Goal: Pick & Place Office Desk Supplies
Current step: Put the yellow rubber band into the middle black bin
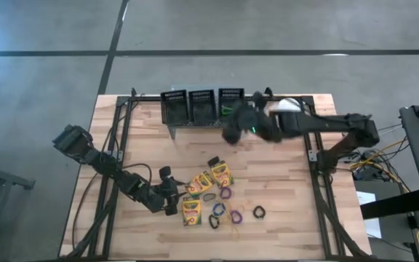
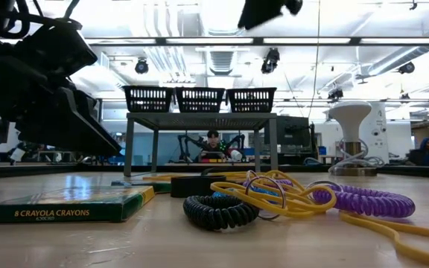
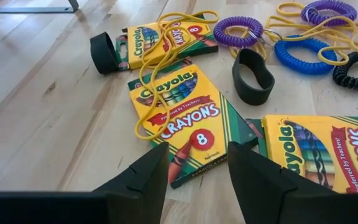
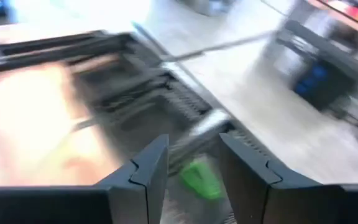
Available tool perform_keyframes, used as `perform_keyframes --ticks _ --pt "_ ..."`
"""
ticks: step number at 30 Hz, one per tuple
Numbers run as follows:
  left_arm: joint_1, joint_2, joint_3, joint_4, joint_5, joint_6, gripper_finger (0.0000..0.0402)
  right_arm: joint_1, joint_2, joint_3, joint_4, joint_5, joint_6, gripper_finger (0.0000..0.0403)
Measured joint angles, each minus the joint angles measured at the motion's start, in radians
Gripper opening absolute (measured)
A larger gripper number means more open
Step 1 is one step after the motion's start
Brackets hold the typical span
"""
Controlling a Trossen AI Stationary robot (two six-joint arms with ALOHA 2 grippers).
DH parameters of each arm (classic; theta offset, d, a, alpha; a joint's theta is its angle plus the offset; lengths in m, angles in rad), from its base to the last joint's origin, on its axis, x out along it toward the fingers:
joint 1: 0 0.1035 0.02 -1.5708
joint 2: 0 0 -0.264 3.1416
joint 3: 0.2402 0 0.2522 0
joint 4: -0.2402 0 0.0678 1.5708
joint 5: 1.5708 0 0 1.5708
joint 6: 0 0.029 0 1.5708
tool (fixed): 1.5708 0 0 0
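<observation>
Wooden worktop, supplies bunched near the front edge, three black mesh bins lined along the back.

Right hand (image 4: 191, 171) hovers over the black mesh bins (image 1: 202, 105), fingers apart, something green (image 4: 201, 178) just beyond them, lying in the right-hand bin. Left hand (image 3: 194, 171) hangs low over a yellow-and-green crayon box (image 3: 188, 121), fingers spread and empty, a thin yellow rubber band (image 3: 157, 87) draped across it. Coiled purple, blue and black loops (image 3: 309, 53) lie nearby. Best bet: straddle the box's narrow width, settle square, close without snagging that band.
</observation>
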Motion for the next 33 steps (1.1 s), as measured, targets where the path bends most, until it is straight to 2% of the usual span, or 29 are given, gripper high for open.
perform_keyframes --ticks 3,8,14,18,22,26,30,31,33 --pt "0.0 0.0 0.0 0.0 0.0 0.0 0.0168 0.141 -0.01 -0.046 0.003 0.013 0.036 0.013" --pt "0.0 0.0 0.0 -0.002 0.0 0.0 0.0168 0.362 0.021 -0.159 -0.001 0.095 0.145 0.012" --pt "0.0 0.0 0.0 -0.006 0.0 0.0 0.0168 0.583 0.076 -0.309 0.006 0.098 0.438 0.011" --pt "0.0 0.0 0.0 -0.006 0.0 0.0 0.0168 0.683 0.132 -0.414 0.074 0.099 0.61 0.0105" --pt "0.0 0.0 0.0 -0.006 0.0 0.0 0.0168 0.693 0.202 -0.513 0.177 0.138 0.699 0.0103" --pt "0.0 0.0 0.0 -0.006 0.0 0.0 0.0168 0.622 0.246 -0.571 0.29 0.181 0.723 0.0118" --pt "0.0 0.0 0.0 -0.007 0.0 0.0 0.0168 0.524 0.268 -0.585 0.471 0.156 0.554 0.0148" --pt "0.0 0.0 0.0 -0.007 0.0 0.0 0.0168 0.499 0.27 -0.585 0.544 0.13 0.478 0.0156" --pt "0.0 0.0 0.0 -0.007 0.0 0.0 0.0168 0.444 0.283 -0.584 0.725 0.007 0.324 0.0172"
